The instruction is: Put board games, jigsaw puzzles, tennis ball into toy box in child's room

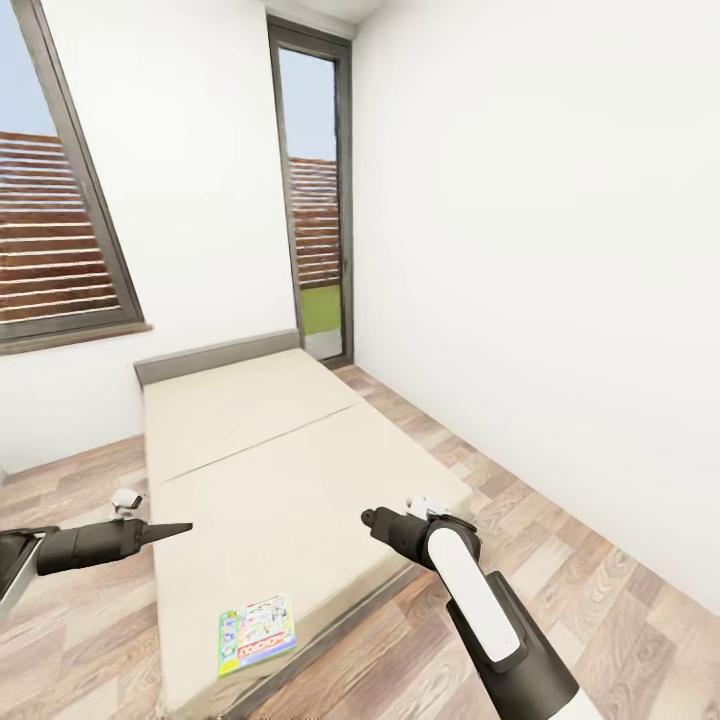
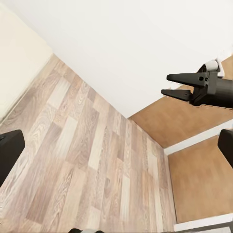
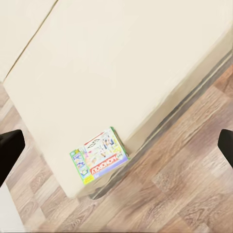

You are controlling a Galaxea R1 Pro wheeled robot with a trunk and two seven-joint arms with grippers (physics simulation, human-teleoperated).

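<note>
Both claws hang empty over the bed, a board game within reach.

The right claw is held out above the near half of the bed. Its fingers sit at the far edges of its own wrist view, so I judge it spread wide, probably readied for a grab. The left claw hovers at the mattress's left edge; its fingers look close together in the head view, but I cannot tell its state for sure. The board game lies flat near the bed's closest corner, just inside the edge, so it looks like the nearest thing to pick up. The wood floor surrounds the bed.
</note>
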